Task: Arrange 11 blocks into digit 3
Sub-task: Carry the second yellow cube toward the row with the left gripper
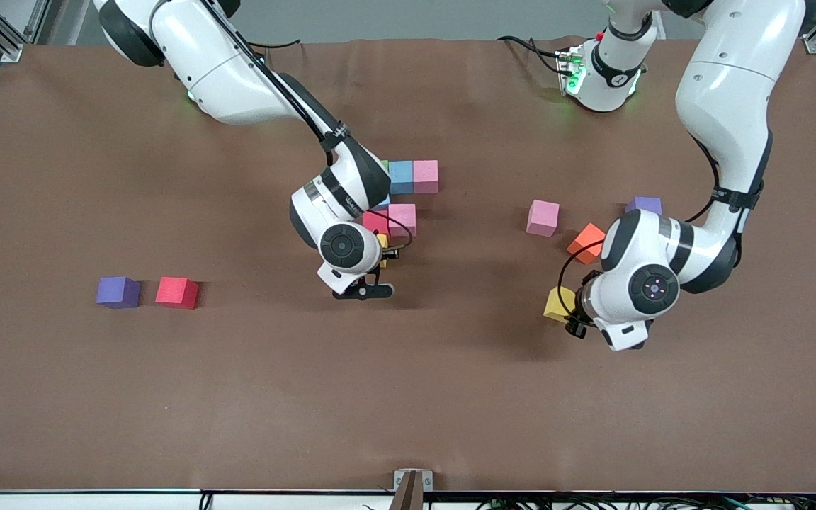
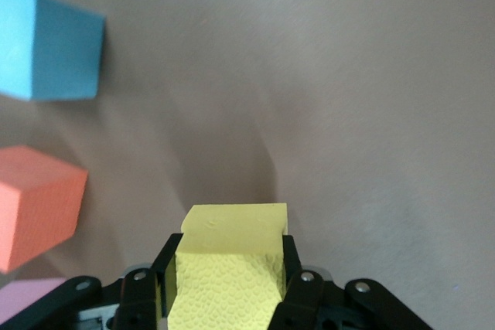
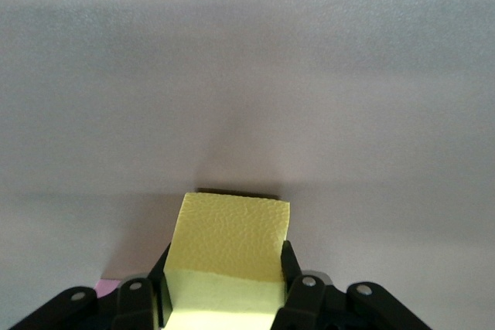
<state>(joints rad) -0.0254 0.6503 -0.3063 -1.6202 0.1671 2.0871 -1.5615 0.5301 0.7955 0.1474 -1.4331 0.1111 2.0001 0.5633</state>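
I have both sets of jaws clamped on blocks. My left gripper (image 2: 224, 284) pinches a yellow matte foam cube (image 1: 559, 303) above the brown desk (image 1: 408, 397), just beside the orange foam cube (image 1: 586, 242), well toward the left arm's end. My right gripper (image 3: 224, 284) holds its own yellow foam cube (image 3: 232, 256) at the half-built cluster of pink and light blue foam cubes (image 1: 412, 177). The cluster lies toward the right arm's end from my left cube, so that is the way I judge it must travel.
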